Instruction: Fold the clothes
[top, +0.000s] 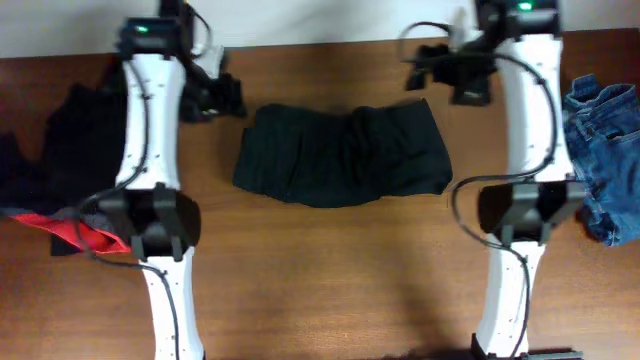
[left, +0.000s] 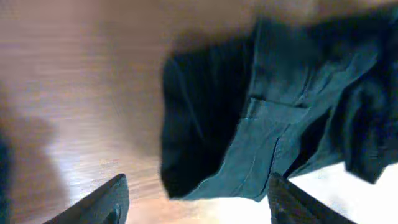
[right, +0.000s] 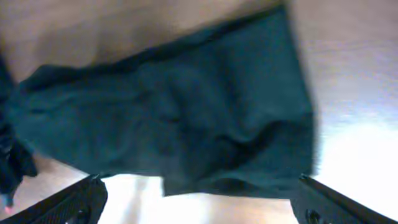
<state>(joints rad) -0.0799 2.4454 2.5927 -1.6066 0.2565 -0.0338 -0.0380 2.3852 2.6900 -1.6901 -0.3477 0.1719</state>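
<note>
A black garment (top: 343, 155) lies folded into a rumpled, roughly rectangular bundle in the middle of the wooden table (top: 330, 290), and everything else is placed around it. The left gripper (top: 225, 98) hangs just off the garment's far left corner, its jaws spread with nothing between them. In the left wrist view its fingertips (left: 109, 202) stand wide apart near the cloth's edge, where a seam and a folded layer show. The right gripper (top: 440, 70) sits just beyond the garment's far right corner, its jaws likewise spread wide and empty, and the right wrist view shows the dark cloth beyond its two fingers (right: 81, 202). Well to the left of the garment lies a heap of dark clothes (top: 70, 140), its red-and-grey edge (top: 85, 235) partly under the left arm (top: 150, 130). Well to the garment's right, at the table's side, sits a crumpled pair of blue denim jeans (top: 605, 150)
</note>
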